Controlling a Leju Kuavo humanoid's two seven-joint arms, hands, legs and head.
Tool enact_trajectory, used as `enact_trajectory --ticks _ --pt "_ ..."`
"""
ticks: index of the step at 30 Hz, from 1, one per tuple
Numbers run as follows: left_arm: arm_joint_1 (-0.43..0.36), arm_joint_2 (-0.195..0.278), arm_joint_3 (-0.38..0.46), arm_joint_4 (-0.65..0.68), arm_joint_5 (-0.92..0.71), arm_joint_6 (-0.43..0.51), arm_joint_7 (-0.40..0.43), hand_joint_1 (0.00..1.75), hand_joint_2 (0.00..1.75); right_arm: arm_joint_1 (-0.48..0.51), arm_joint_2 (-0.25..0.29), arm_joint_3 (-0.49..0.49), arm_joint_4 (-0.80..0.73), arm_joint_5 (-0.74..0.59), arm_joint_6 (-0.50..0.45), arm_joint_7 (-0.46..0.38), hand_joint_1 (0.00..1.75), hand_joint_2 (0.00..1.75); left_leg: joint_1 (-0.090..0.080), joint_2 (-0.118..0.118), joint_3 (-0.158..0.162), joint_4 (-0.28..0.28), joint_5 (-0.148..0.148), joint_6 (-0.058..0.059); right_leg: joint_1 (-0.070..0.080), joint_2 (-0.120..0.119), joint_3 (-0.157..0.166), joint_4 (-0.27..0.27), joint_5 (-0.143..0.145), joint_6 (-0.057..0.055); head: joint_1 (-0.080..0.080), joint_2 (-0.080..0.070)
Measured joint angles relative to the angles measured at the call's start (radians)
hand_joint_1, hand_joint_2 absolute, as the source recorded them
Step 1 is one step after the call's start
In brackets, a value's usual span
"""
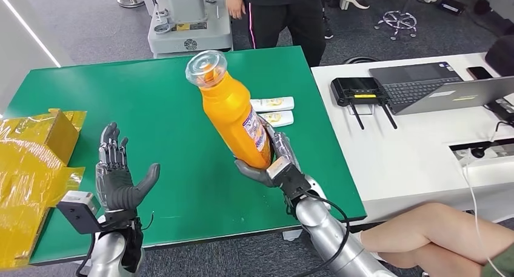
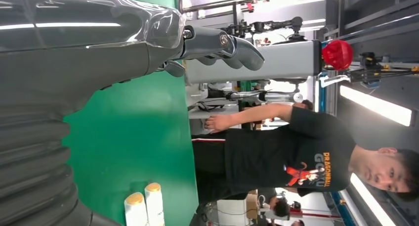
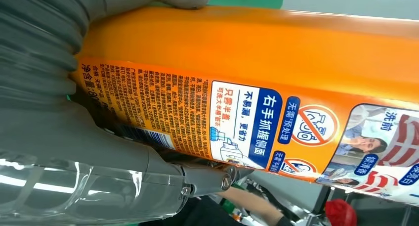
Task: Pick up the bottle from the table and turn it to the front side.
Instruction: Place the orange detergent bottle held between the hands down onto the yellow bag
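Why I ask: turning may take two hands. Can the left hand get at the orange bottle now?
Probably yes. The left hand is open above the green table, and nothing stands between it and the orange bottle, which the right hand holds tilted by its base.

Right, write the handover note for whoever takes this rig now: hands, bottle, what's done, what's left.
Right hand: grips the orange bottle near its base, holding it above the green table, tilted, clear cap end away from the robot.
Left hand: open, fingers up over the table, holding nothing.
Also on the table: two small white bottles lying behind the orange one; yellow packaging at the robot's left.
A person stands at the far edge.
Done: bottle picked up.
Left: the right wrist view shows a fine-print label, probably the back, so it likely needs turning to the front.
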Motion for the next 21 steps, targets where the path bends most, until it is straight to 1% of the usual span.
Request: enact_trajectory --ticks 4,9,16,19,21 --pt "0.000 -0.001 0.000 0.000 -0.001 0.000 0.001 0.00 1.75 -0.002 0.007 -0.008 0.017 -0.005 0.015 0.002 1.75 1.75 0.000 0.000 0.000 0.000 0.000 0.000 0.000 0.000 0.000 0.000 0.000 0.000 0.000 0.000" --pt "-0.004 -0.002 -0.003 0.000 -0.016 0.005 0.012 0.00 1.75 -0.038 0.026 -0.013 0.101 -0.036 0.157 0.014 1.75 1.75 0.000 0.001 0.000 0.000 0.000 0.000 0.000 0.001 0.000 0.000 0.000 0.000 0.000 0.000" --pt "-0.015 -0.006 -0.010 0.003 -0.027 0.003 0.015 0.00 1.75 -0.127 0.058 -0.012 0.281 -0.026 0.304 -0.021 1.75 1.75 0.000 0.000 0.000 0.000 0.000 0.000 0.000 0.000 0.000 0.000 0.000 0.000 0.000 0.000" --pt "-0.030 -0.008 -0.015 0.014 -0.009 -0.038 0.039 0.00 1.75 -0.155 0.066 -0.004 0.333 0.017 0.340 -0.039 1.75 1.75 0.000 0.000 0.000 0.000 0.000 0.000 0.000 0.000 0.000 0.000 0.000 0.000 0.000 0.000" --pt "-0.047 -0.006 -0.021 0.029 0.020 -0.098 0.069 0.00 1.75 -0.179 0.070 0.009 0.365 0.057 0.356 -0.048 1.75 1.75 0.000 0.000 -0.001 0.000 0.000 0.000 0.000 0.000 0.000 0.000 0.000 0.000 0.000 0.000"
